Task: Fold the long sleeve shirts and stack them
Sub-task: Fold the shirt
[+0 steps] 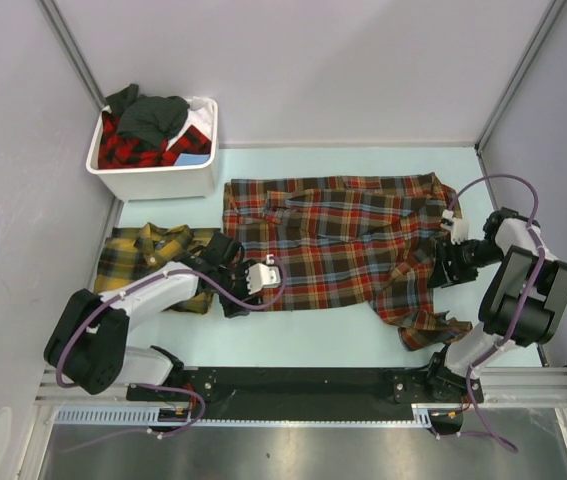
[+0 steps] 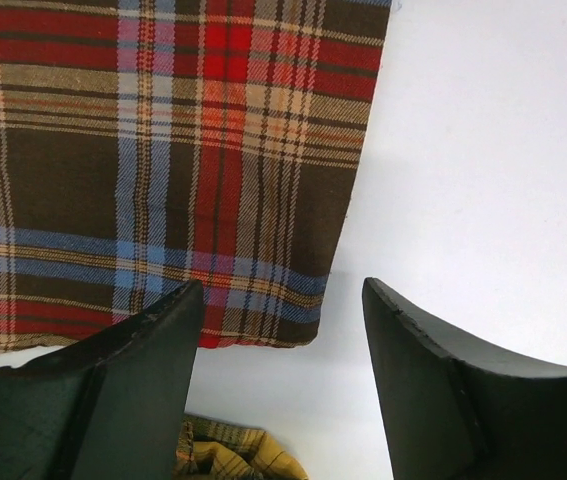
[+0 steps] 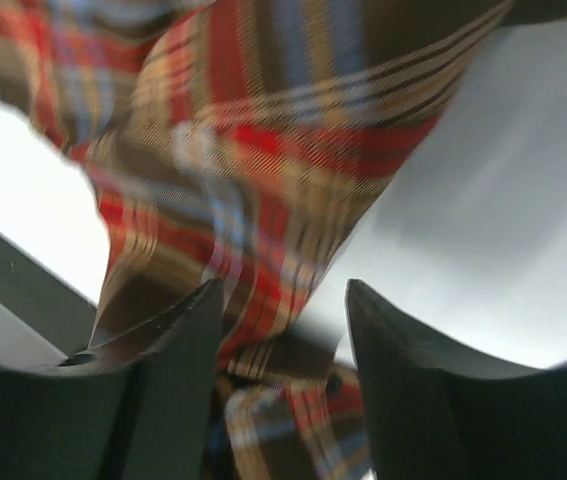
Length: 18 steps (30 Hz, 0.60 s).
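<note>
The red-brown shirt (image 1: 338,245) lies spread wide across the middle of the table (image 1: 313,325). Its plaid has a brown ground crossed by red, tan and blue lines. The left part lies fairly flat, while the right side is rumpled, with cloth bunched toward the near right.

The left hand (image 1: 268,275) sits at the shirt's near left corner. The left wrist view shows its fingers (image 2: 133,390) apart, with the straight hem corner (image 2: 293,310) just beyond them.

The right hand (image 1: 441,265) is at the shirt's right edge. Its fingers (image 3: 163,390) are apart, with blurred plaid cloth (image 3: 263,250) hanging into the gap.

The yellow shirt (image 1: 143,258), yellow-and-dark-green plaid, lies at the left, partly under the left arm.

A white bin (image 1: 153,182) at the far left holds a red-black shirt (image 1: 128,150) and a grey shirt (image 1: 153,115).
</note>
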### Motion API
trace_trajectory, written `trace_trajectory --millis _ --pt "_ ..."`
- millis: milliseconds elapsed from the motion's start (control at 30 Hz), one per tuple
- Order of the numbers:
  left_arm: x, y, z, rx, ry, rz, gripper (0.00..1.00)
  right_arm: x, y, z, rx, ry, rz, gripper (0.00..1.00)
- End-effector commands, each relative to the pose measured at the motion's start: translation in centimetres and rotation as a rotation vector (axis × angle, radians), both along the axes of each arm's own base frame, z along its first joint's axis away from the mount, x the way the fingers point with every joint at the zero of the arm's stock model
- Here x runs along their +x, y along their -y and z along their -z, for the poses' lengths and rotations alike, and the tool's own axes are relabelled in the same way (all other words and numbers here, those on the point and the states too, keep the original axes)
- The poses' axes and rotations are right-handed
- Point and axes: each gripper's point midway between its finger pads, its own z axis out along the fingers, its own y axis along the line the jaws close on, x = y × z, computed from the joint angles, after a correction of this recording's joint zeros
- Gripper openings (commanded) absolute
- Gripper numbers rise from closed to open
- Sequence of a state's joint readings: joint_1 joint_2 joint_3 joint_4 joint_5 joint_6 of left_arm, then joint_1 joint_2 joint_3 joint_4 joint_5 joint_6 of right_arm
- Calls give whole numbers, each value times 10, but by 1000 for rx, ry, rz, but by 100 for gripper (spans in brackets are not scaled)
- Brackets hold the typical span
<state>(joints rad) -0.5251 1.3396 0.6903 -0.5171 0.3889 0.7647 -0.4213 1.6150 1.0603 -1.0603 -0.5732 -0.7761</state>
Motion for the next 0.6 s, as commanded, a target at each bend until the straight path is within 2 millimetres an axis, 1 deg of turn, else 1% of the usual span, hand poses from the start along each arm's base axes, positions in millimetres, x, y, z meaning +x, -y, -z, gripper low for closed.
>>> trace_trajectory --millis 0,100,167,200,233,267,300,333,367,400,433,467,500,533,567 --pt "2 0 2 -4 31 37 70 30 5 16 31 27 164 61" --pt "3 -4 10 21 29 40 71 27 5 34 40 -22 191 64" --pt "3 -3 12 17 26 41 71 22 4 45 56 -60 204 64" --pt "3 -2 12 13 25 43 70 20 1 45 82 -67 201 61" --pt "1 0 12 2 21 47 69 16 -1 45 113 -82 197 54" --pt "0 -1 13 2 17 47 68 9 -3 41 141 -94 180 41" --pt "-1 -1 14 1 16 46 67 7 0 38 149 -91 176 25" --pt "-3 -3 15 2 13 43 66 3 1 33 164 -90 173 19" --pt "-5 -4 16 4 13 42 66 -6 5 28 188 -92 163 9" --pt "-5 -5 16 7 18 45 65 -8 7 24 193 -89 158 2" --pt "-7 -7 17 10 24 47 64 -12 8 22 195 -89 145 0" --pt "-7 -8 16 15 36 51 63 -20 8 16 207 -107 143 0" --pt "-8 -10 17 17 39 52 63 -24 13 15 206 -88 120 0" --pt "-9 -11 17 22 41 53 63 -32 11 11 220 -114 116 0" --pt "-8 -11 14 16 59 56 62 -38 13 11 216 -128 110 0"
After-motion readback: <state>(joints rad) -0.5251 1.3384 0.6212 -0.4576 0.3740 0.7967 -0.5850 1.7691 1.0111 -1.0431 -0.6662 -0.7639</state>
